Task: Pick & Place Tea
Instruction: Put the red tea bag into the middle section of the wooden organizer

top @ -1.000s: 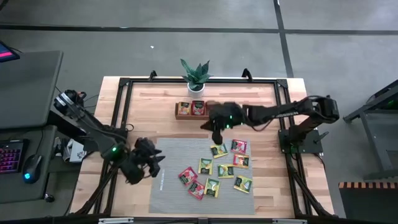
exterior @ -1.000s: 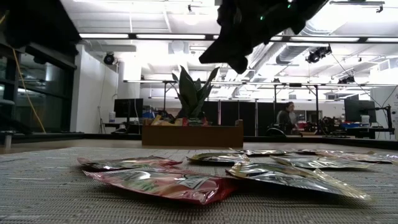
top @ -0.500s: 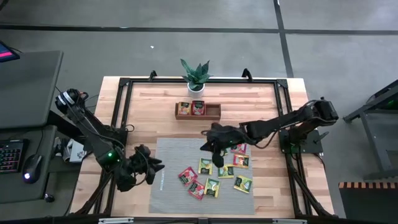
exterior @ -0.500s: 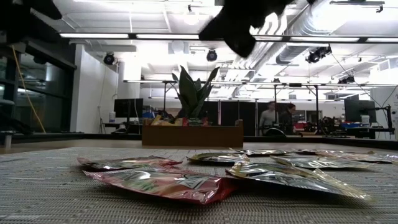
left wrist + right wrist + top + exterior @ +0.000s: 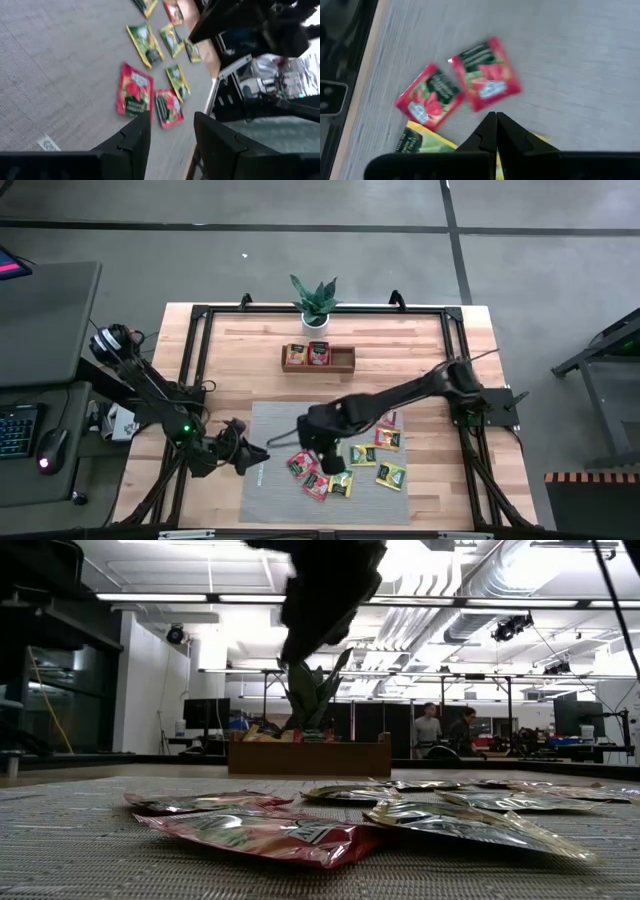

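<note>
Several small tea sachets, red, yellow and green, lie flat on the grey ribbed mat (image 5: 272, 425). Among them are two red ones (image 5: 485, 75) (image 5: 430, 97) and a yellow one (image 5: 422, 142). My right gripper (image 5: 496, 125) hangs shut over the mat, just beside the two red sachets (image 5: 300, 463), well above them in the low view (image 5: 315, 615). My left gripper (image 5: 172, 132) stands open and empty at the mat's left edge (image 5: 245, 455), pointing toward the sachets. The wooden tray (image 5: 343, 359) at the far side holds sachets in its left and middle compartments.
A potted plant (image 5: 315, 300) stands behind the tray at the table's far edge. A black frame (image 5: 200, 350) runs round the tabletop. The mat's far left strip is bare. People stand in the room beyond the table (image 5: 428, 730).
My right gripper has swung from beside the tray toward the table's near edge and left, across the sachets to the two red ones, tipping further down and staying shut. My left gripper has sunk a little at the mat's left edge and rolled.
</note>
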Action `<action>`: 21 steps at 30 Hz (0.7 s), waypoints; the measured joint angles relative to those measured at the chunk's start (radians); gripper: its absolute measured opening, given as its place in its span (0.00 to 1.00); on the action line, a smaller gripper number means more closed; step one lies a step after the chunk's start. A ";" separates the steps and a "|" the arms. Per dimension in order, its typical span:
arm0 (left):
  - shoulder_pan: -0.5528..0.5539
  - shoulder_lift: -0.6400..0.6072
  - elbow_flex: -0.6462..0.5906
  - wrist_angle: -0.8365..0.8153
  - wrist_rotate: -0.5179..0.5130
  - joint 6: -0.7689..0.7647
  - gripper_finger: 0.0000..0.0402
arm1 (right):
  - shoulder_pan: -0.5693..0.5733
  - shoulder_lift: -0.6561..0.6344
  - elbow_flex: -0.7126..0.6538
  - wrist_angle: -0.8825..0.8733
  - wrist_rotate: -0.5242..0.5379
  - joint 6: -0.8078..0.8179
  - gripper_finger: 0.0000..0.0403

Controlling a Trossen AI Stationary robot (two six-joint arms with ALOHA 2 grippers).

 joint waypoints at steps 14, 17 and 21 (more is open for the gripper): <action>0.000 0.243 0.017 0.322 0.022 -0.131 0.37 | 0.026 0.172 0.097 0.018 -0.022 -0.006 0.00; 0.000 0.308 0.066 0.332 0.006 -0.174 0.37 | 0.031 0.172 0.096 0.020 -0.021 -0.025 0.00; 0.000 0.382 0.135 0.332 0.001 -0.184 0.37 | 0.035 0.172 0.096 0.031 -0.016 -0.044 0.00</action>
